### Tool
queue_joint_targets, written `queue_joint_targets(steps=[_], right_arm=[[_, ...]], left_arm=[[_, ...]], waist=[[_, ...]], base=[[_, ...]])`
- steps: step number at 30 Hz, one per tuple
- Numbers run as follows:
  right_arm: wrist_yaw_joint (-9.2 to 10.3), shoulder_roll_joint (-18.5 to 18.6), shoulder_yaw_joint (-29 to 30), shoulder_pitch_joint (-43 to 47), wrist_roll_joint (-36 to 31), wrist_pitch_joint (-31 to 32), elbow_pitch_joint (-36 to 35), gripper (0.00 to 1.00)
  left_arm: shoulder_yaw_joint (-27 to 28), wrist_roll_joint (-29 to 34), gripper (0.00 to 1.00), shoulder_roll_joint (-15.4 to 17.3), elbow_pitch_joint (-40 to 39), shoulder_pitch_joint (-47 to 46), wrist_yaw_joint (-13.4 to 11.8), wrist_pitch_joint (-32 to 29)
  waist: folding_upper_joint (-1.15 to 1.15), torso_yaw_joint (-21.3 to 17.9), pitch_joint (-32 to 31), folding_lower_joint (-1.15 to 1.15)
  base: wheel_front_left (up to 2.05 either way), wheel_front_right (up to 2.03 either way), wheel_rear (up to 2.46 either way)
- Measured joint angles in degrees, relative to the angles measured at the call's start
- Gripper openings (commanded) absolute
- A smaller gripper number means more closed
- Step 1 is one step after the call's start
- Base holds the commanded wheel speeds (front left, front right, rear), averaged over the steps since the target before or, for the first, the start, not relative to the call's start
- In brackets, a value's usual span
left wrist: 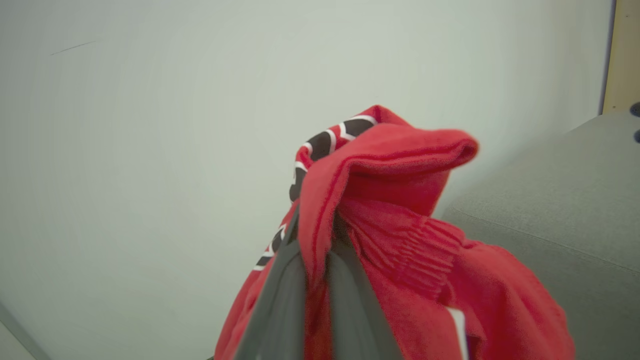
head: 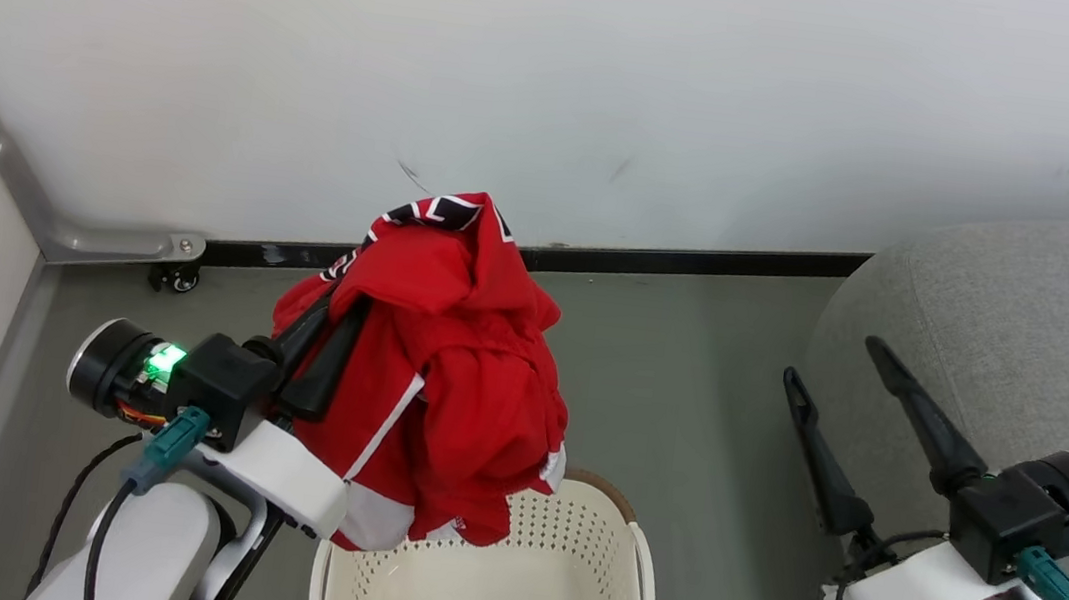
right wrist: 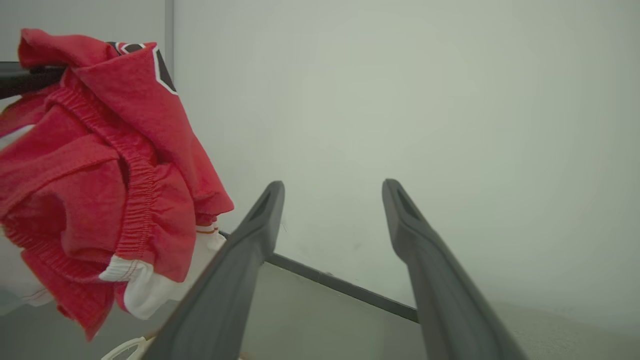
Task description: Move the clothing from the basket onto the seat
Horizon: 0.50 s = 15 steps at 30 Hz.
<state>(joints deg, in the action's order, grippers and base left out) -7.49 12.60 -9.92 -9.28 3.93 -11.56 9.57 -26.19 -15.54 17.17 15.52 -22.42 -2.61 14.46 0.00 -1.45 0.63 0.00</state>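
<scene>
left claw [head: 329,337] pinched tight on the clothing [head: 447,361], which hangs bunched above the basket [head: 613,540], hem low over the back rim. the seat [head: 1025,326] lies well apart to the robot's right, across open floor. right claw [head: 835,359], spread wide and holding nothing, hovers at the seat's rounded edge, likely in the carry path.

Red clothing [head: 477,364] bunched above basket [head: 593,538], seat [head: 1025,326] rightward

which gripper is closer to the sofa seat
Right. The right gripper hangs open at the edge of the seat; the left gripper is farther off, shut on the clothing above the basket.
</scene>
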Motion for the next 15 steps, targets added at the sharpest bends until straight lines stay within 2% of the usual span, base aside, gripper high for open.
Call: queue_joint_targets(steps=[7,10,15], right_arm=[[0.00,3.58,-7.25,-0.55,2.82,2.07,-0.13,1.00],[0.00,5.80,-13.36,-2.34,4.74,3.08,-0.15,1.00],[0.00,7.09,-20.23,-5.02,7.56,4.27,-0.52,1.00]], left_arm=[[-2.56,0.03,0.00,0.45,-0.29,-0.04,3.22,0.00],[-3.22,0.03,0.00,0.41,-0.45,-0.21,4.56,0.01],[-4.13,0.03,0.00,0.15,-0.62,-0.25,5.64,0.00]], waist=[[0.00,0.18,-1.71,0.00],[0.00,0.14,-2.50,0.00],[0.00,0.07,-3.31,0.00]], base=[[0.00,0.00,0.00],[0.00,0.00,0.00],[0.00,0.00,0.00]])
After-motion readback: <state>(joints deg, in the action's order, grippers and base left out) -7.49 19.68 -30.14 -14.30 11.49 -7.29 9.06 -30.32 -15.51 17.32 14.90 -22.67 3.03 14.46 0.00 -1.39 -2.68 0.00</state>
